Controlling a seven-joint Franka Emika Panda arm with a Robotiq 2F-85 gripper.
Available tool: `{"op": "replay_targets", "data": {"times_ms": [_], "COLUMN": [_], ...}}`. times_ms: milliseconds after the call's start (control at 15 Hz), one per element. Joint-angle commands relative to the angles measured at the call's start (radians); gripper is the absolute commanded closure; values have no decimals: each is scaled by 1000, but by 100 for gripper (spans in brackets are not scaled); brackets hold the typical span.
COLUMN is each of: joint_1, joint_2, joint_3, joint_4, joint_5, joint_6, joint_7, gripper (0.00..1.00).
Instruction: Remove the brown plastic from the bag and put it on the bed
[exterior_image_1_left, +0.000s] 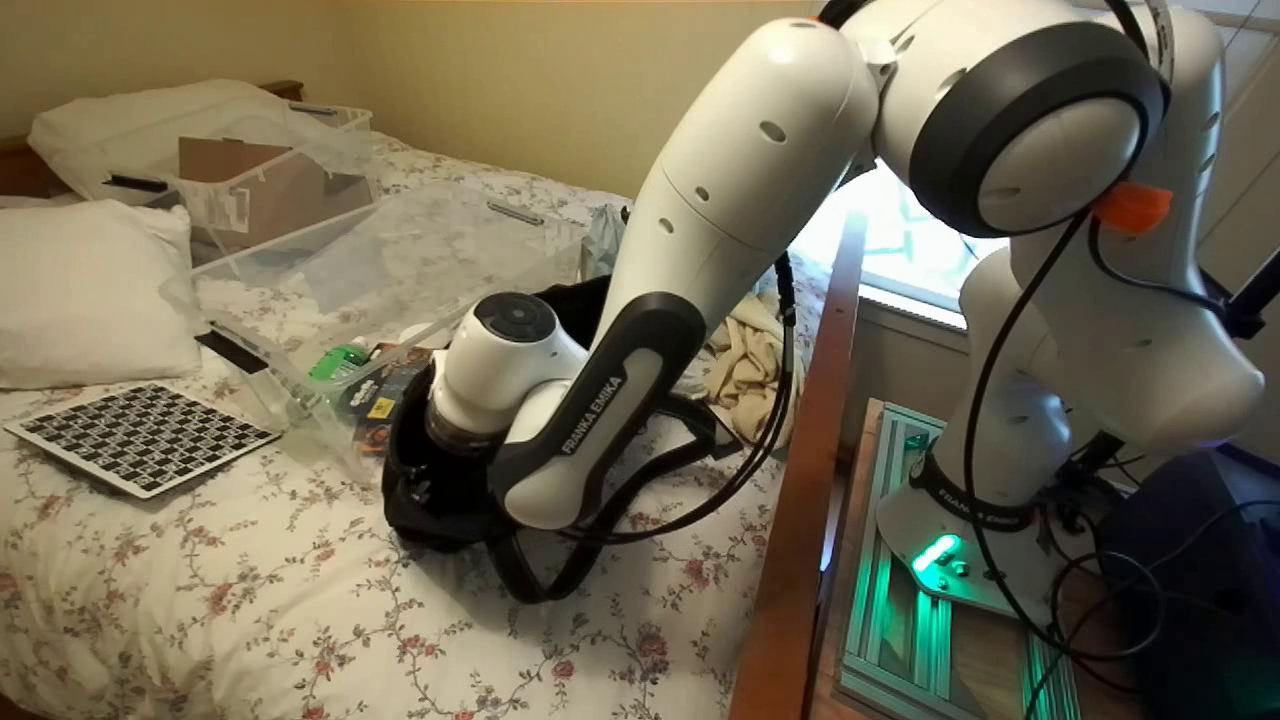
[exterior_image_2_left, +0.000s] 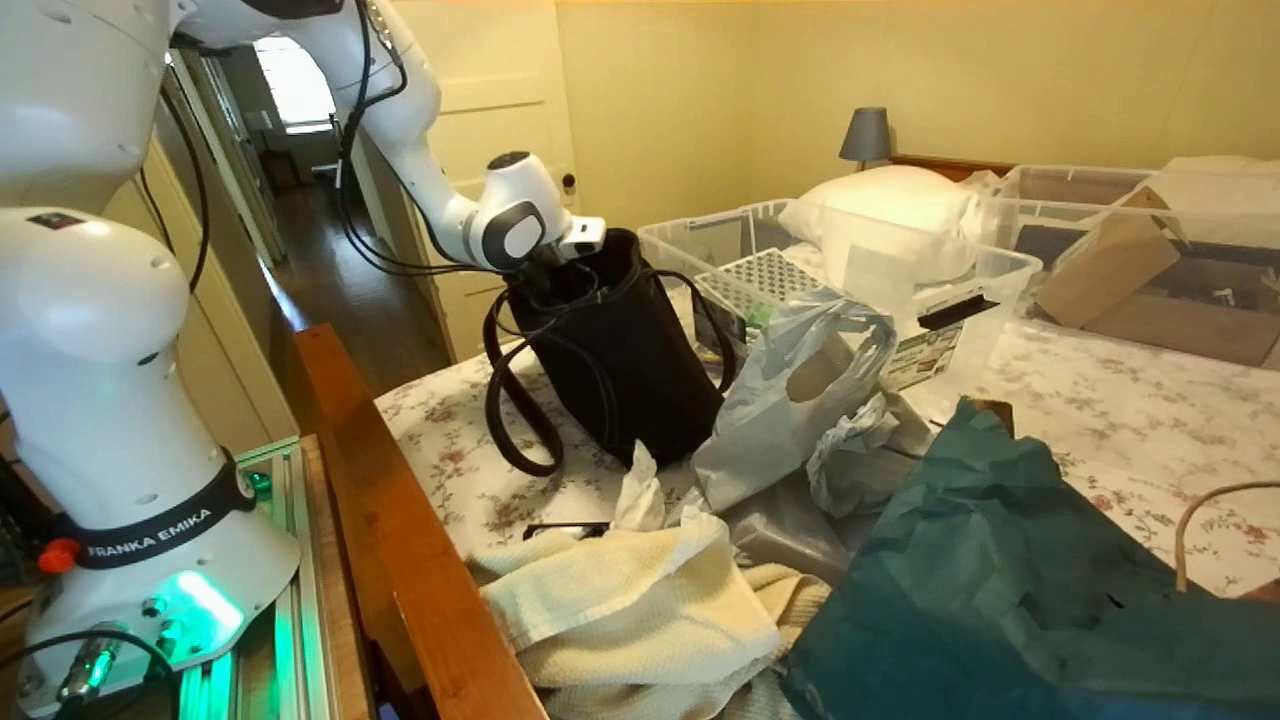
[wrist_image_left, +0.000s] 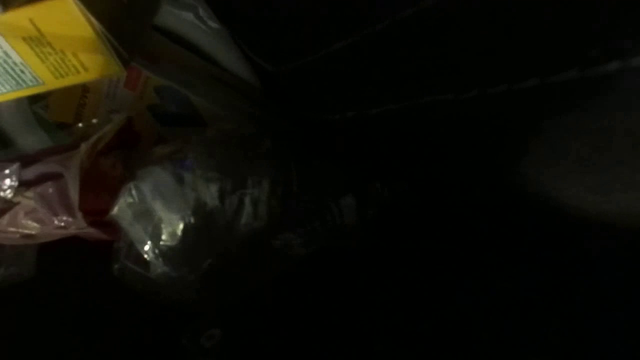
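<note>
The jointed white robot arm (exterior_image_1_left: 740, 180) reaches over a reddish-brown wooden rail (exterior_image_1_left: 800, 530) to a large, floppy black fabric bag (exterior_image_2_left: 630, 370) with long strap handles, which leans, mouth upward, on a wide white bed (exterior_image_1_left: 300, 630) whose cover is printed with small reddish-pink flowers. The dark gripper (exterior_image_2_left: 541, 281) goes down into the bag's mouth; its jaws are hidden by the bag in both exterior views and lost in the dark of the wrist view, but they are shut together, and it is impossible to tell whether they hold anything thin. The crumpled, shiny reddish-brown plastic wrapper (wrist_image_left: 65, 195) is inside the bag, at the left edge of the wrist view. A yellow printed packet (wrist_image_left: 60, 55) shows above it there, crinkled clear plastic (wrist_image_left: 160, 220) just to its right, and a line of pale stitching (wrist_image_left: 450, 96) against the black fabric. On the bed, a large clear plastic bin (exterior_image_1_left: 235, 348) stands just beside the bag, and a flat black-and-white checkered board (exterior_image_1_left: 145, 435) lies near the bin, close to a plump white pillow (exterior_image_1_left: 90, 295). In an exterior view, a thin grey plastic carrier bag (exterior_image_2_left: 790, 400) sits beside the black bag, with a cream textured towel (exterior_image_2_left: 640, 610) and crumpled dark teal paper (exterior_image_2_left: 980, 580) nearer the camera.
</note>
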Motion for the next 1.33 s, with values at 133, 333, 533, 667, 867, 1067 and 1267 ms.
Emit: {"op": "replay_targets", "data": {"times_ms": [133,333,533,667,867,1067,1267], "joint_1": [-122,-207,-277,-324,-385,-430,-496], "joint_2": [-109,-156,-206,-239,-287,-331,-369], "joint_3": [95,174,227,269,326,372,449], "joint_4": [-49,-74,-111,-134,-168,-201,-227], "joint_5": [-57,-72,-78,-65,-48,-34,6], "joint_6": [-134,-175,-167,-169,-170,-175,-187], "joint_7": [4,-4,5,-1,-10,-13,-50], "gripper": [100,100,100,100,100,100,100]}}
